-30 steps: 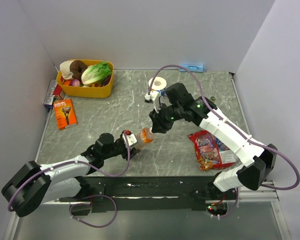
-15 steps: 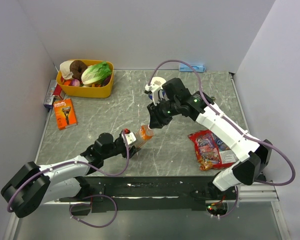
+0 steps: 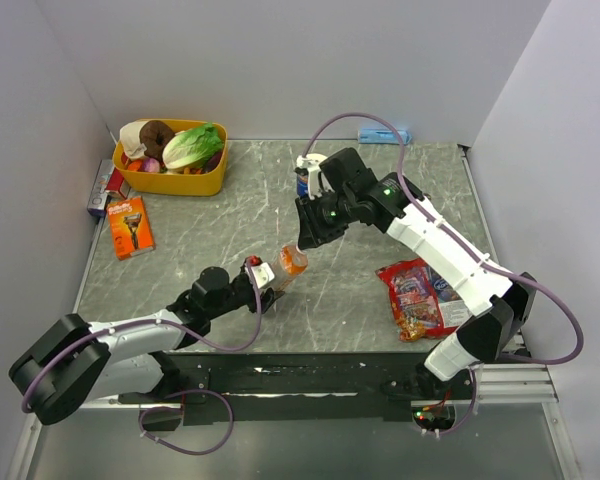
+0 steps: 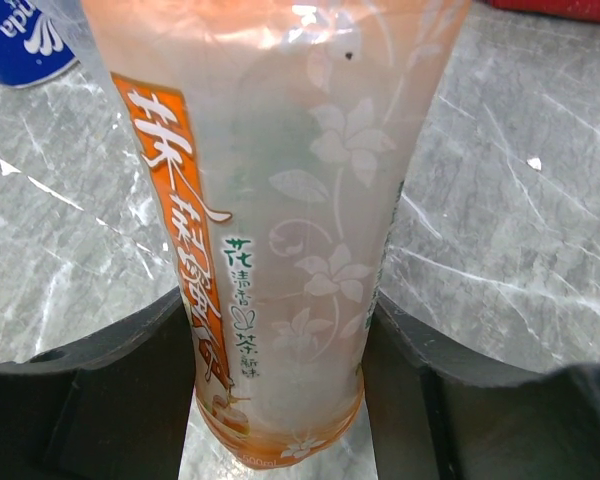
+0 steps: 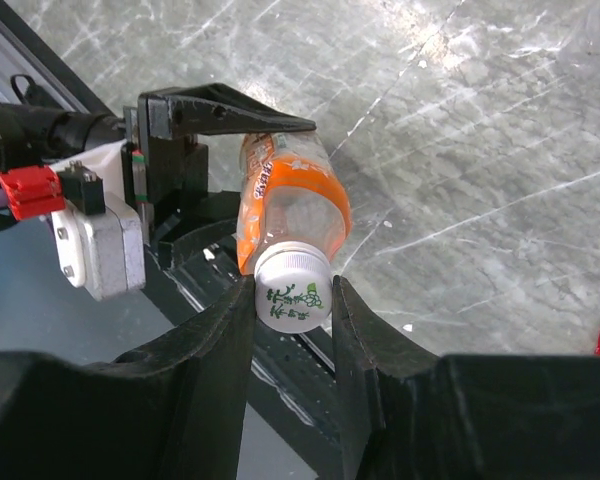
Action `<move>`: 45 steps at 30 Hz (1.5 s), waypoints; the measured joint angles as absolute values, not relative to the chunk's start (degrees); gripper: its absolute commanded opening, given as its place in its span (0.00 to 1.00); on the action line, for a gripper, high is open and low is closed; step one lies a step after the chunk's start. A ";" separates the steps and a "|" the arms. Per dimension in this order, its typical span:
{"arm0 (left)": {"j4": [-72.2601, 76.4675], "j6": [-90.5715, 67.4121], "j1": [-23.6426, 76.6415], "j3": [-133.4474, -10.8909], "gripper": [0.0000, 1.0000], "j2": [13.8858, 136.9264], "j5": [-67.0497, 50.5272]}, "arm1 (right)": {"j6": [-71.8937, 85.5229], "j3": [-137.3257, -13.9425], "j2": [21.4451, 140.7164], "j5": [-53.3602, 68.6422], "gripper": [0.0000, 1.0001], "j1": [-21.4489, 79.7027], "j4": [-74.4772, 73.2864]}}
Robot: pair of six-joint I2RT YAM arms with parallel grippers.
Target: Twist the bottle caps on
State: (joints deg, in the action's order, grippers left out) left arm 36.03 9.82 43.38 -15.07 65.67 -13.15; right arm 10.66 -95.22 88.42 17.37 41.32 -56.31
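The orange drink bottle (image 3: 292,264) with its orange label is held tilted above the table by my left gripper (image 3: 278,276), which is shut on its lower body (image 4: 280,250). The left gripper (image 4: 280,330) has a jaw pressed on each side. A white cap with green print (image 5: 292,289) sits on the bottle's neck (image 5: 290,205). My right gripper (image 5: 292,297) is shut on this cap, right above the bottle (image 3: 305,238). The blue caps and the small colourless bottles are not clearly in view; something small, blue and white (image 3: 303,182) peeks out behind the right arm.
A yellow basket (image 3: 170,184) with lettuce and a doughnut stands at the back left. An orange razor pack (image 3: 130,226) lies in front of it. A red snack bag (image 3: 420,296) lies on the right. A blue-labelled thing (image 4: 15,40) lies beyond the bottle.
My right gripper has stayed at the top of the orange bottle. The left gripper has held the bottle at about the same tilt.
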 measured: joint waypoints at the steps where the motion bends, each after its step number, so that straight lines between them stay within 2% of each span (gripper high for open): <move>1: 36.71 9.82 43.51 -14.92 0.01 65.84 -13.02 | 10.96 -95.44 88.47 17.34 0.11 41.32 -56.38; 3: 37.78 9.82 43.59 -14.55 0.01 66.02 -12.73 | 11.11 -95.59 88.49 17.41 0.21 41.32 -56.38; 4: 38.39 9.82 43.62 -14.28 0.01 66.17 -12.67 | 11.09 -95.59 88.49 17.45 0.30 41.34 -56.40; 10: 39.31 9.85 43.70 -14.09 0.01 66.61 -12.73 | 7.81 -95.59 88.49 18.92 0.55 41.36 -56.16; 15: 41.25 10.24 44.03 -14.09 0.01 66.63 -14.24 | 3.90 -96.62 88.49 20.75 0.64 41.36 -56.42; 18: 41.25 10.37 44.05 -14.13 0.01 66.98 -15.29 | 1.52 -99.57 88.49 21.12 0.72 41.36 -56.60; 19: 41.25 10.37 44.07 -14.13 0.01 67.29 -15.59 | 0.84 -100.84 88.49 21.10 0.78 41.36 -56.60; 22: 40.95 10.37 44.07 -14.15 0.01 68.01 -16.45 | -2.13 -104.03 88.31 21.10 0.84 41.36 -56.18; 26: 39.44 10.76 44.07 -14.35 0.01 68.07 -18.11 | -11.07 -104.31 87.22 25.87 0.79 40.45 -56.16; 31: 35.62 14.15 44.10 -14.52 0.01 64.75 -21.06 | -36.75 -91.13 76.40 36.05 0.80 37.69 -57.30; 36: 32.25 17.72 44.07 -14.52 0.01 59.86 -24.53 | -57.32 -86.85 68.86 40.07 0.78 39.13 -62.39; 45: 25.41 20.36 44.07 -15.62 0.01 57.93 -27.18 | -73.01 -82.78 67.75 41.28 0.69 44.10 -63.44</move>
